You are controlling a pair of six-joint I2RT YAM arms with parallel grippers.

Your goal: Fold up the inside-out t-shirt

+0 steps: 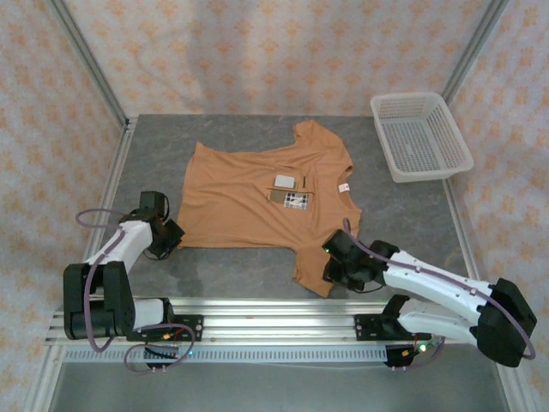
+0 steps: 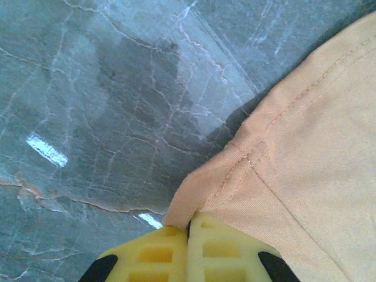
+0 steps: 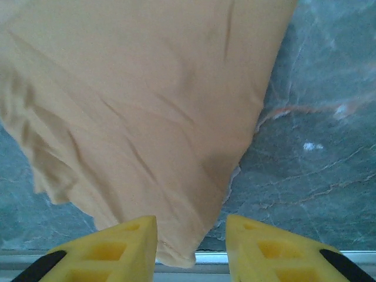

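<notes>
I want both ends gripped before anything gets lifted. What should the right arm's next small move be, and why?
Probably close the right gripper on the t-shirt. Its jaws stand apart with the tip of the fabric lying between them, not yet pinched. The left gripper is shut on its own corner of the shirt, so the right side looks like the one missing grip.

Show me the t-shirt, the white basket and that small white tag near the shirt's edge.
t-shirt (image 1: 232,210): top view, middle of its orange body.
white basket (image 1: 423,137): top view, its mesh bottom.
small white tag (image 1: 344,187): top view, the tag itself, by the shirt's right edge.
</notes>
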